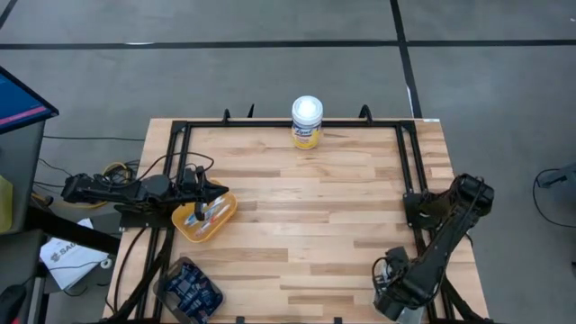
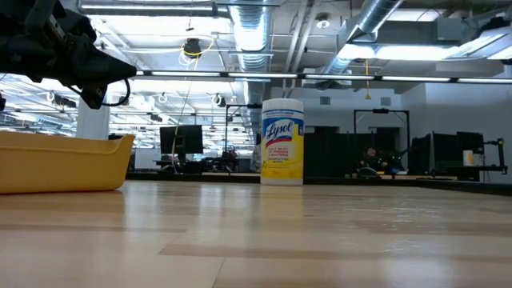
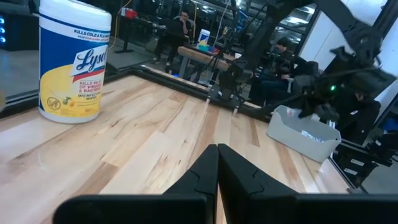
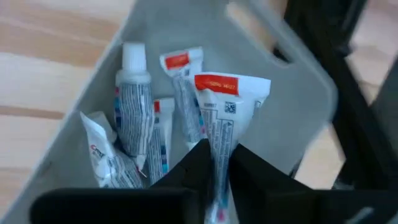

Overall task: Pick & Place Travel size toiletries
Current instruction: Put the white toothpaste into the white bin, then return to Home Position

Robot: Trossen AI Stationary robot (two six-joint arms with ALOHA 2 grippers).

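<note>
Grey bin (image 4: 292, 81): right gripper (image 4: 217, 163) pinched one white tube (image 4: 225, 118) (others lay beside). Left gripper (image 3: 217, 163), fingers pressed together, hung over yellow tray (image 1: 227, 209).

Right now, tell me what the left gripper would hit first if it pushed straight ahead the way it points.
The left gripper, fingers shut, points across bare wooden table. Roughly ahead at the far edge stands the right arm's base, likely the first thing met, though depth is unclear. The yellow canister stands well off to one side.

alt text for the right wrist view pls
The right gripper, its two dark fingers closed on a small white toothpaste tube, sits over a grey plastic bin holding several more small white tubes. Light wooden tabletop shows beside the bin.
</note>
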